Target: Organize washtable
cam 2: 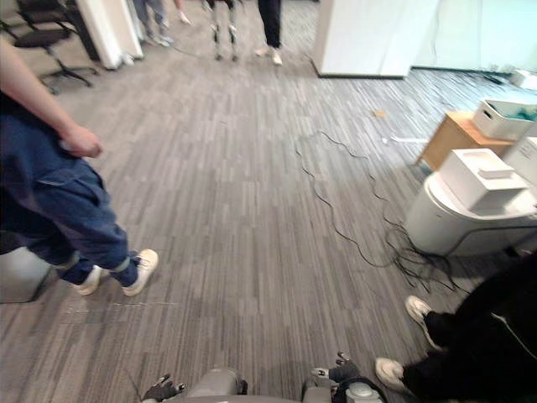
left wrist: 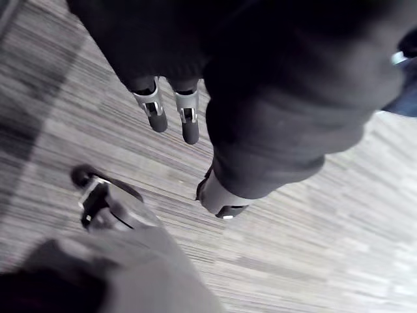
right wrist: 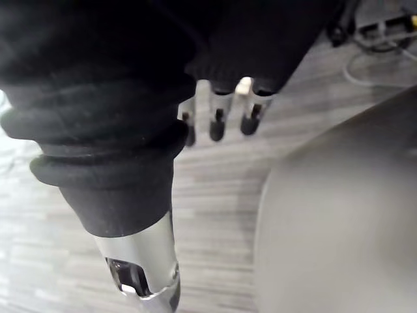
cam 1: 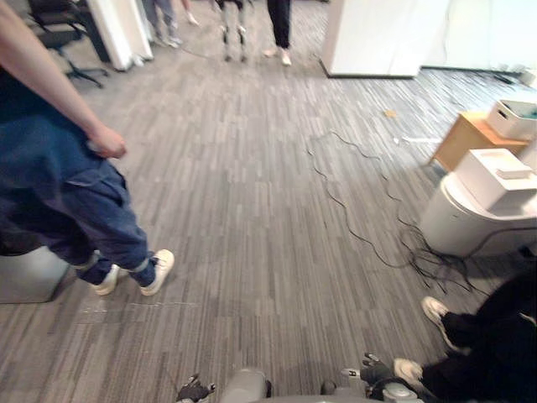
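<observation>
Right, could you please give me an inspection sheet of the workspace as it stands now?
Surface: grey striped carpet floor.
Job's things: nothing seen.
Clutter: white box on a white rounded unit; white bin on a wooden side table, all at the right.
Hands: left hand open, holding nothing; right hand open, holding nothing; both hang above the floor.
Cables: black cables trail across the floor toward the white rounded unit.
Surroundings: person in blue jeans at the left; person in black at the lower right; more legs, an office chair and a white partition at the far end.
</observation>
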